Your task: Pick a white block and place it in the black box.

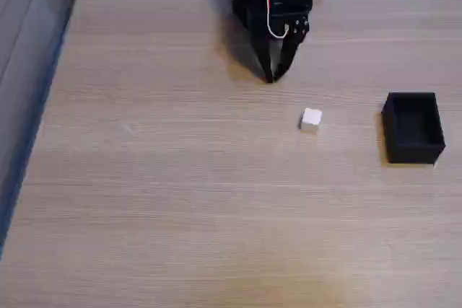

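A small white block [311,120] rests on the wooden table, right of centre in the fixed view. To its right stands the black box [413,127], open-topped and with nothing visible inside. My black gripper [272,77], wrapped with red and white wires, hangs at the back of the table. Its fingertips meet at a point just above the tabletop, shut with nothing between them. The gripper sits behind and a little left of the block, clearly apart from it.
The light wooden table [180,200] spreads wide to the left and front. Its left edge drops off beside a grey-blue floor [22,70]. Clutter lies beyond the table's back edge.
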